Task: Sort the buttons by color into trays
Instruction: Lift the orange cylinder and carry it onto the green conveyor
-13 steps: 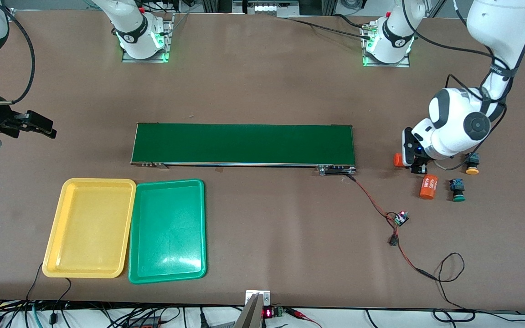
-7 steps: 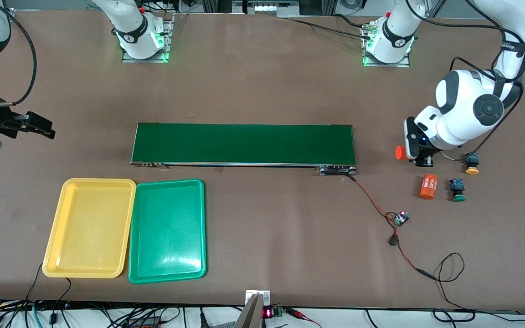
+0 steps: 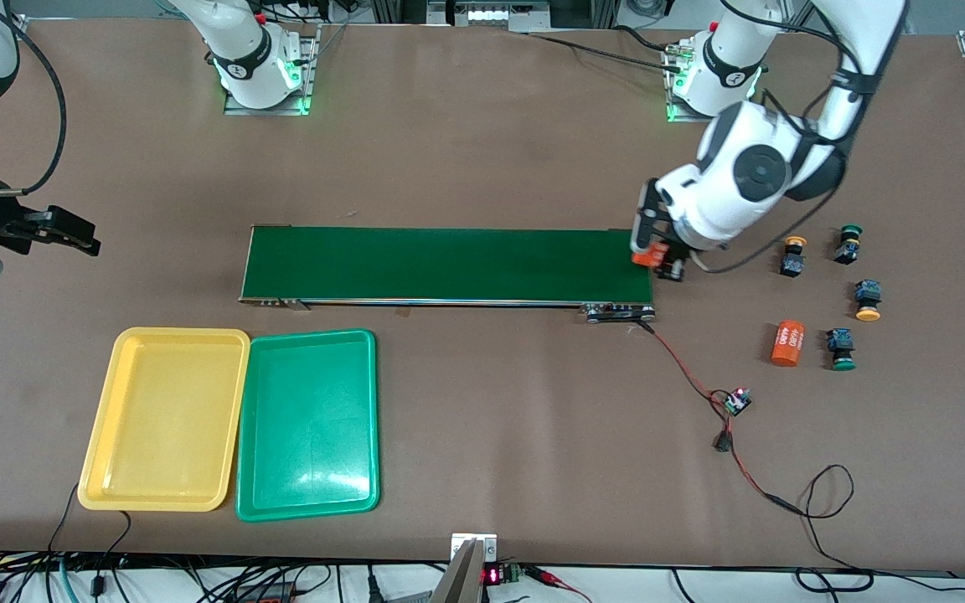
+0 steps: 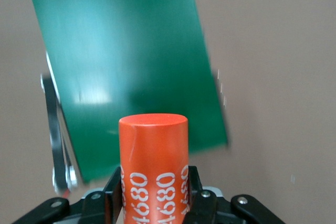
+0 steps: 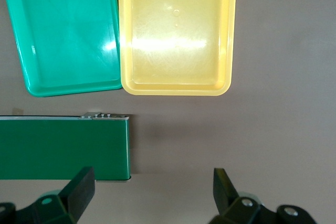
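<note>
My left gripper (image 3: 650,255) is shut on an orange cylinder (image 4: 152,150) with white print, over the end of the dark-green conveyor belt (image 3: 449,265) toward the left arm's end of the table. Two buttons with yellow-orange caps (image 3: 794,255) (image 3: 867,300) and two with green caps (image 3: 848,243) (image 3: 840,349) lie on the table past that end. The yellow tray (image 3: 164,419) and the green tray (image 3: 308,423) sit side by side, nearer the front camera than the belt, with nothing in them. My right gripper (image 3: 72,233) waits open over the right arm's end of the table.
A second orange cylinder (image 3: 788,343) lies beside the nearest green-capped button. A red-and-black wire (image 3: 692,381) with a small circuit board (image 3: 736,401) runs from the belt's end toward the table's front edge. In the right wrist view, the yellow tray (image 5: 176,35), green tray (image 5: 63,30) and belt end (image 5: 63,148) show.
My left arm has carried the orange cylinder from beside the buttons over to the belt's end, which uncovers two more buttons. The right arm has barely moved.
</note>
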You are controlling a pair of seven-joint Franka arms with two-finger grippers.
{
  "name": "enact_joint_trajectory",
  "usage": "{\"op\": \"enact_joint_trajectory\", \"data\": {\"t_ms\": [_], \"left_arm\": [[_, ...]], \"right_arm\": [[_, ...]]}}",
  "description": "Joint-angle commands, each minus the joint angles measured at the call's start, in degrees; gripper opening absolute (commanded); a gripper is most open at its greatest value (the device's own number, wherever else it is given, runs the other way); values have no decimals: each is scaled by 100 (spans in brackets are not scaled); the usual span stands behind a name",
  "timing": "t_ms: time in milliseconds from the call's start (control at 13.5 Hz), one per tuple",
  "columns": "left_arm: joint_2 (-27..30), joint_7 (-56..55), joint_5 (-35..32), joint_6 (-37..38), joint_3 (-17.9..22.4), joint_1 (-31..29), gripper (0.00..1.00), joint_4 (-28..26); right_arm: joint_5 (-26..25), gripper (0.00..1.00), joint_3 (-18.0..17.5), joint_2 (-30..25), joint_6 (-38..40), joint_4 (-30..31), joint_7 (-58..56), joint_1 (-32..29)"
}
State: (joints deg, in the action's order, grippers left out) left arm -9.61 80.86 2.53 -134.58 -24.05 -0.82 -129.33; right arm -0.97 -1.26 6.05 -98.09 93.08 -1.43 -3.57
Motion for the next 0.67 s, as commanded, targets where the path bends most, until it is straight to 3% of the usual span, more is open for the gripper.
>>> {"op": "enact_joint_trajectory", "data": {"t_ms": [0, 222, 593], "left_arm": [[3, -612, 125, 46, -345, 81, 0, 179], [-146, -1325, 125, -60, -337, 311, 0, 241], [-603, -1353, 46, -455, -328, 320, 0, 312]], "right_arm": [[-62, 100, 12, 37, -79, -62, 55, -3], [-61, 100, 12, 46, -114, -62, 55, -12], [-53, 100, 12, 90, -149, -54, 55, 5]]}}
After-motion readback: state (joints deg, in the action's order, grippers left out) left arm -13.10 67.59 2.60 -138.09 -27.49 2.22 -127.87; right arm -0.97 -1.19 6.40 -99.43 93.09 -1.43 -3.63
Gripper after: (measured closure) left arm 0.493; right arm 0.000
